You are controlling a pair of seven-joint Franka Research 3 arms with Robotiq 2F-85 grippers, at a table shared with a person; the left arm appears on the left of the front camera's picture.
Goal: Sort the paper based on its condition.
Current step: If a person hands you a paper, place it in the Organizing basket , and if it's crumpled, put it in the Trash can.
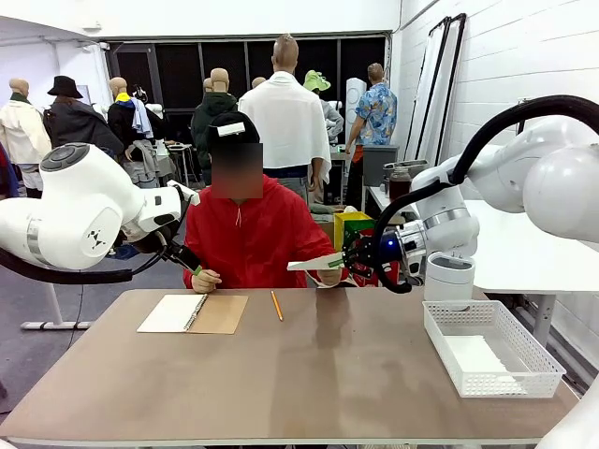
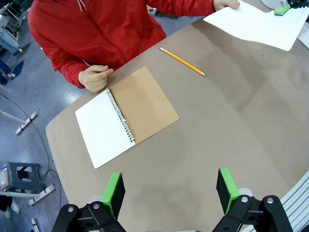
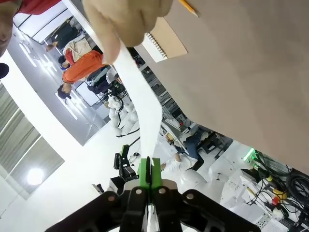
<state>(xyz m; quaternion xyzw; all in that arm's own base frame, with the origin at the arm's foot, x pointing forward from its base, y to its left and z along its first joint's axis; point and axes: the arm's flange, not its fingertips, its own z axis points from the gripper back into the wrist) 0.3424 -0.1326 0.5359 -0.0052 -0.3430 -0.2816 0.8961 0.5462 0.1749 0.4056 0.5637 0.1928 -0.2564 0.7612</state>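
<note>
A white sheet of paper (image 1: 314,263) hangs above the table's far edge, near the middle. The person's hand (image 1: 329,276) holds its far side, and my right gripper (image 1: 360,262) is shut on its other edge. In the right wrist view the paper (image 3: 140,92) runs from the hand (image 3: 125,19) down into the closed green pads (image 3: 145,170) of the right gripper (image 3: 150,171). The left wrist view shows the same paper (image 2: 260,21) at the top right. My left gripper (image 2: 171,191) hovers open over the table with nothing in it, raised at the left (image 1: 187,260).
An open spiral notebook (image 1: 192,313) with a brown cover lies at the far left, the person's other hand (image 1: 203,279) beside it. A pencil (image 1: 277,305) lies near the middle. A white mesh basket (image 1: 543,360) at the right holds a flat white sheet (image 1: 473,355).
</note>
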